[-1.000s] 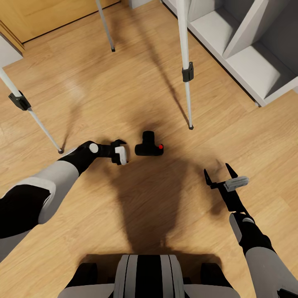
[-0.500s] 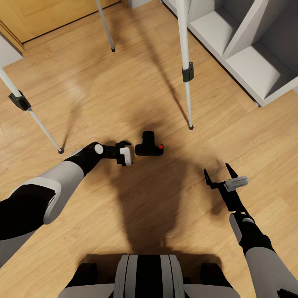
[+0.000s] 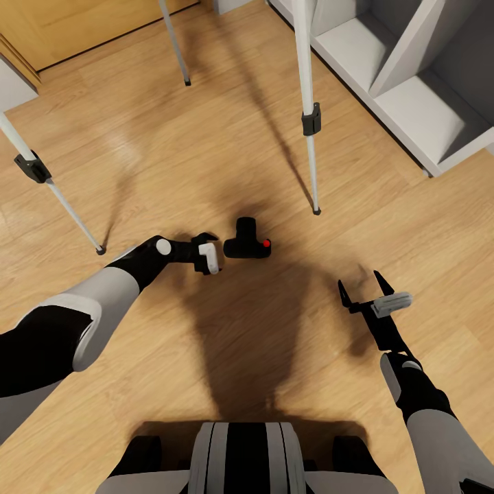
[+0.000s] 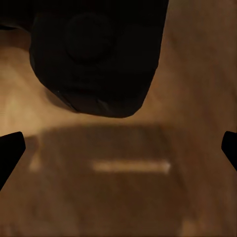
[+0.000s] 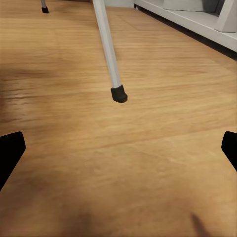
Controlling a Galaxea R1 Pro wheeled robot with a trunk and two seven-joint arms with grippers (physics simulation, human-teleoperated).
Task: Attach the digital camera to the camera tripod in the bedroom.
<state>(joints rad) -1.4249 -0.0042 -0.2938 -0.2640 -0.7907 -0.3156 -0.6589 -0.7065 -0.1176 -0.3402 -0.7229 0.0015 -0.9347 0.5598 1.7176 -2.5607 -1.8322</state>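
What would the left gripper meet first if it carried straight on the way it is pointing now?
Most likely the digital camera: the left gripper, jaws open, points at it from close by, with bare floor between them in the left wrist view.

Digital camera [image 4: 96, 54] on wood floor [image 4: 128, 197], just beyond open pincer [image 4: 118, 148].

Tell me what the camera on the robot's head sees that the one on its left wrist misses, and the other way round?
The head view alone takes in the tall tripod with silver-white legs, the white cube shelving, the open right gripper and the round red button. The left wrist view alone gives a close look at a round, dim feature on one face of the small matte-black boxy camera, just ahead of the left gripper's spread fingertips. Both share that camera, the left gripper and the light wood plank floor.
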